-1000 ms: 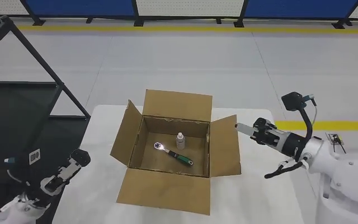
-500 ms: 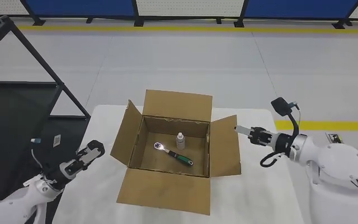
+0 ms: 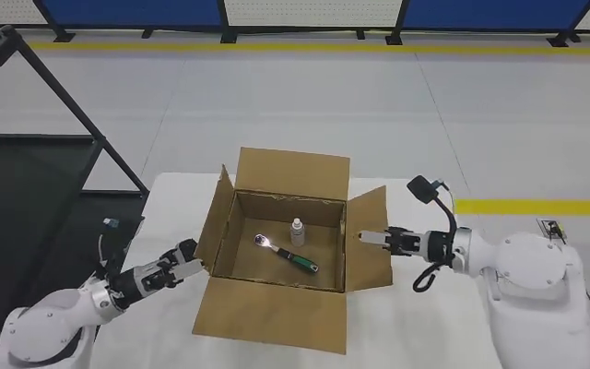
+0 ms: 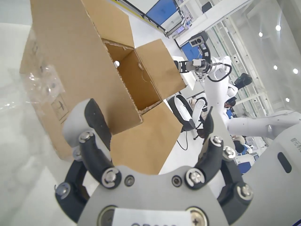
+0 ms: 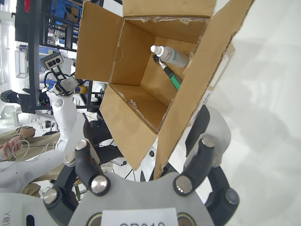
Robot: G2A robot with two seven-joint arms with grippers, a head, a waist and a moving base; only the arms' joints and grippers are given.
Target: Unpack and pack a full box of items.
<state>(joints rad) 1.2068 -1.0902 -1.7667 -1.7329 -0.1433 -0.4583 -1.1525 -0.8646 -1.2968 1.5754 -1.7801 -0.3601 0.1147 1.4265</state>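
Cardboard box (image 3: 277, 314) | left claw (image 3: 192, 264) wide open, empty, at left flap (image 3: 212, 221) | right claw (image 3: 365, 238) open astride right flap (image 3: 376, 269)

White table (image 3: 433, 323), seen from above and bare along its front and right edges. Standing directly on it near the middle, one open cardboard box (image 3: 272, 315), all four flaps spread outward.

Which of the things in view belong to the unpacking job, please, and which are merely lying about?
Job: cardboard box, spray bottle, green-handled ratchet, left end effector, right end effector.
Lying about: black metal frame, blue barrier panels.
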